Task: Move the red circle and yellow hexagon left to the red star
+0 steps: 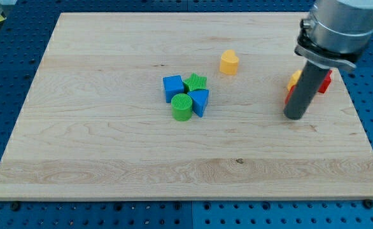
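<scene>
My tip (295,117) rests on the board at the view's right. The rod stands in front of three blocks there and hides most of each. A yellow block (294,78) shows at the rod's left edge. A red block (288,97) peeks out just below it, touching the rod's left side. Another red block (326,82) shows on the rod's right side. Their shapes cannot be made out. My tip is just below these three blocks.
A second yellow block (229,62) stands alone left of the rod, towards the top. A tight cluster sits mid-board: a blue cube (172,87), a green star (197,82), a blue triangle (200,102) and a green circle (181,107). The wooden board (110,159) lies on a blue perforated table.
</scene>
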